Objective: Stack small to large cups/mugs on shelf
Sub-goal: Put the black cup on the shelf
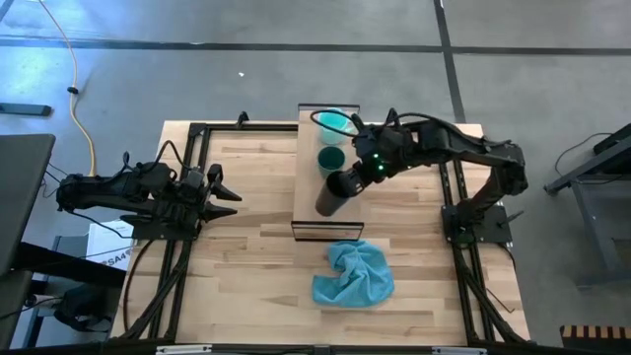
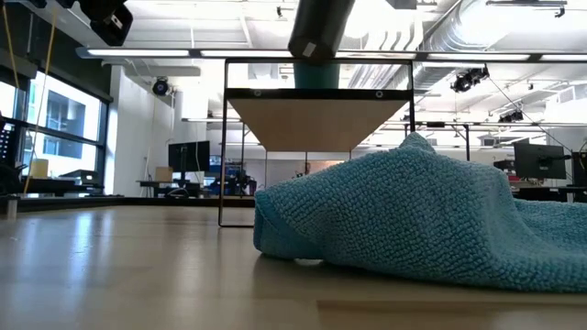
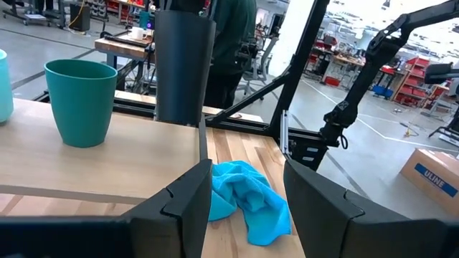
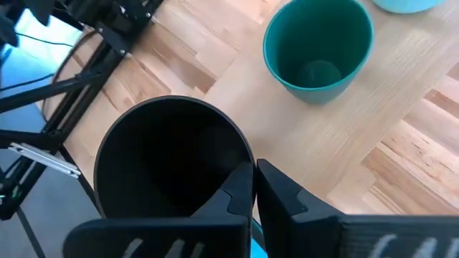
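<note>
Pinched on the black cup's [image 4: 172, 161] rim, your right gripper [image 4: 254, 188] should lower it upright beside the green cup [image 4: 318, 49] on the shelf [image 1: 312, 177]; left gripper [image 1: 222, 190] waits open.

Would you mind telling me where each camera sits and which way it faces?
High: overhead, looking down; both arms, shelf.
Low: tabletop height, facing the blue cloth.
Left wrist: left gripper open, facing the shelf.
Right wrist: right gripper pinching the black cup rim.
Shared: dark green cup shows in both wrist views.
</note>
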### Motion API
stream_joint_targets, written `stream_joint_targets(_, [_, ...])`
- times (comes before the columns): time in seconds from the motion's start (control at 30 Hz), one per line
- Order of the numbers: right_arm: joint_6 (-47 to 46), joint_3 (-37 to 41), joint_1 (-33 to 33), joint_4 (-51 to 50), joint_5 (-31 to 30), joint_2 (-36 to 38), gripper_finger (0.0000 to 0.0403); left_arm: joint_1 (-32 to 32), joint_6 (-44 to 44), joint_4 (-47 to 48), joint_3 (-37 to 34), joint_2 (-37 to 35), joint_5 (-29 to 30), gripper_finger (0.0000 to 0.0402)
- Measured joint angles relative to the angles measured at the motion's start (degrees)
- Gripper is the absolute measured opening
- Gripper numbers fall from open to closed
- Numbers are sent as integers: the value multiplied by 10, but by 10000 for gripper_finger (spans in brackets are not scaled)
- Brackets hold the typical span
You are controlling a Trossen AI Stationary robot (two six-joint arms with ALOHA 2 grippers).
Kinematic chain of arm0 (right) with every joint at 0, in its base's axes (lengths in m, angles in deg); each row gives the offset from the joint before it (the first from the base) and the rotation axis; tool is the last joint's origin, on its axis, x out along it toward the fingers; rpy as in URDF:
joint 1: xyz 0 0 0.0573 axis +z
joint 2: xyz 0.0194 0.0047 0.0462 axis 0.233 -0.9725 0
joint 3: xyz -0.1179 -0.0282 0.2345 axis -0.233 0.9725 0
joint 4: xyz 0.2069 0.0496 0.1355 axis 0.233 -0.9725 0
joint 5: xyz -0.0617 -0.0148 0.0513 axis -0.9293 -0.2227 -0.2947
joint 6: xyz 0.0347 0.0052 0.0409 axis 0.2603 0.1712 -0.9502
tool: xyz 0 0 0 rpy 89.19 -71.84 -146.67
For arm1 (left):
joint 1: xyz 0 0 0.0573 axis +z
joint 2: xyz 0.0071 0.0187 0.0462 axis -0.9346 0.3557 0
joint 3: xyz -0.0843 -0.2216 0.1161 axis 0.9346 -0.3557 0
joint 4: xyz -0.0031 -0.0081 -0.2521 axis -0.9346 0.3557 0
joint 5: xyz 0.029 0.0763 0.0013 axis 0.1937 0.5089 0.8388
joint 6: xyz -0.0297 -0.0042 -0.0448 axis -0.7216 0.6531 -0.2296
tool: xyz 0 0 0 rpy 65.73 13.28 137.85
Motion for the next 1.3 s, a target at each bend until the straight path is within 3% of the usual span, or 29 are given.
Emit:
stream_joint_targets(0.37, [-1,0,-5,2,19,-37,0,0,0,6,0,0,0,163])
stream_joint_targets(1.3, [-37,1,-15,-28,-10,-51,0,0,0,21,0,0,0,163])
